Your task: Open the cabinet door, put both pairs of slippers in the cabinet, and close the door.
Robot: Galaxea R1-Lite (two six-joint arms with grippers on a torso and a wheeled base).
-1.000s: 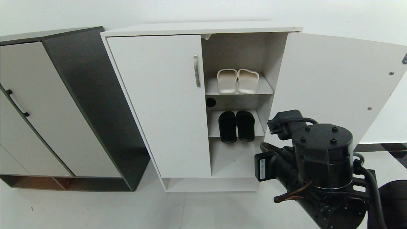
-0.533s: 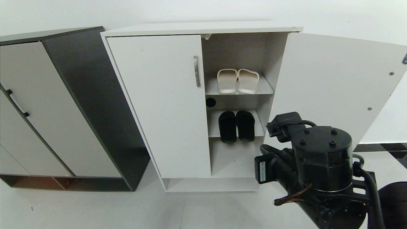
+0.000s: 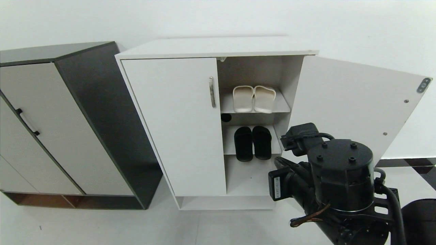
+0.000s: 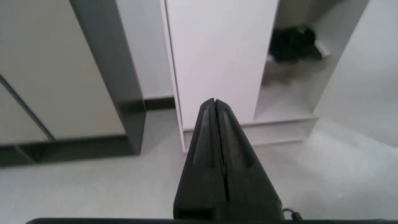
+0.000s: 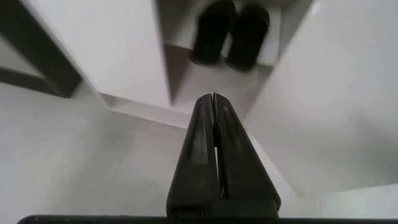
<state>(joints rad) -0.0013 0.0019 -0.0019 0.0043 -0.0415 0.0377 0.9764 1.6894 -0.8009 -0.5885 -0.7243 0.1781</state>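
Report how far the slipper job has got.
Done: the cabinet has its right door open; the cream slippers sit on the upper shelf, the black slippers on the shelf below. In hand: nothing; the left gripper and right gripper are shut and empty. Left: close the door.
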